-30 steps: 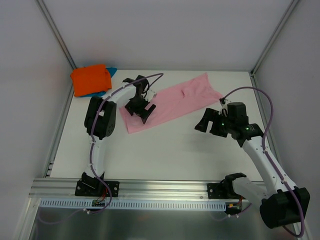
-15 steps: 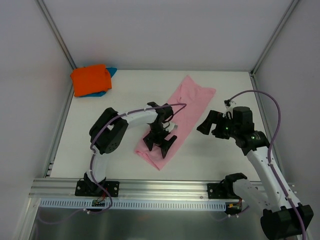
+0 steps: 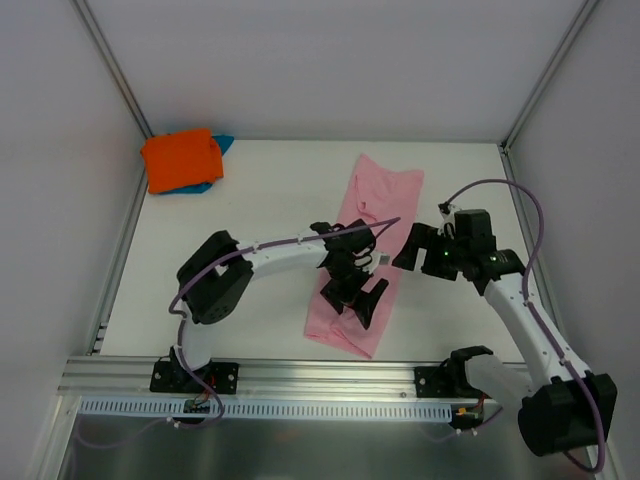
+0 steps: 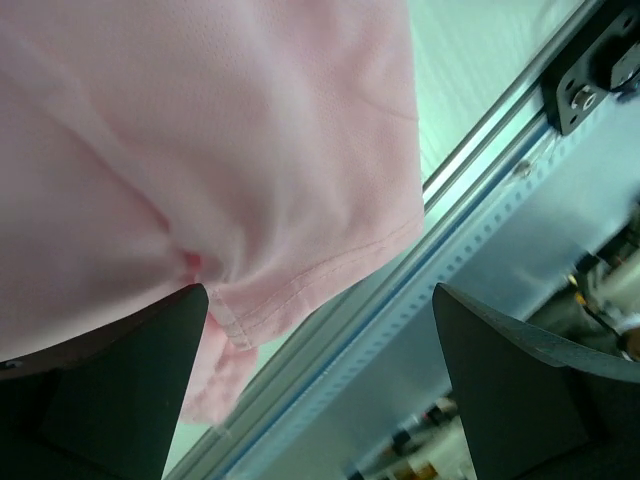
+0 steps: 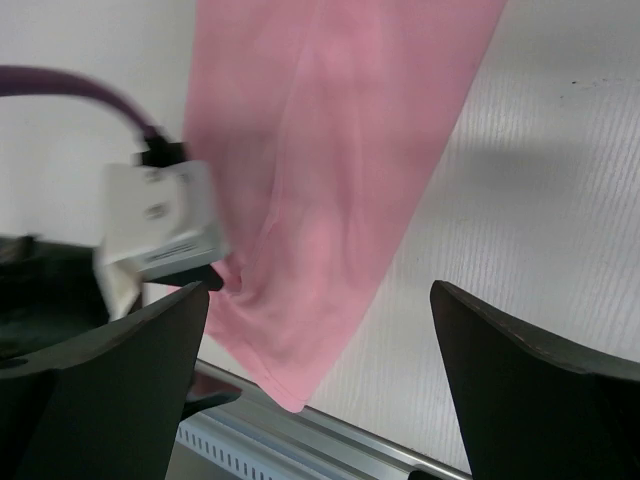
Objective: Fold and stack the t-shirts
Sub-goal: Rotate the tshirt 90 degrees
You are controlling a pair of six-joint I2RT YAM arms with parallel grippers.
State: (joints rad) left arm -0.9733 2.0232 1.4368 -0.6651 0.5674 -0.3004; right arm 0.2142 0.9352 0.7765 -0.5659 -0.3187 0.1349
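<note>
The light pink t-shirt (image 3: 378, 195) lies in a long narrow strip from the back centre of the table to the front rail. My left gripper (image 3: 357, 300) stands open just above the strip's near end, with nothing between the jaws. My right gripper (image 3: 413, 250) hovers open just right of the strip, over bare table with the pink cloth (image 5: 320, 150) at its left finger. The bright orange t-shirt (image 3: 180, 158) lies folded at the back left, on top of the teal-blue one (image 3: 224, 143).
An aluminium rail (image 3: 300, 375) runs along the near edge, right by the pink cloth's end (image 4: 480, 250). White walls and metal posts (image 3: 115, 75) close in the table. A purple cable (image 3: 530, 215) loops over the right arm.
The left gripper swept from the back left to the front centre with its jaws open, dragging the pink t-shirt's near end so the strip swung from crosswise to lengthwise. The right gripper barely moved.
</note>
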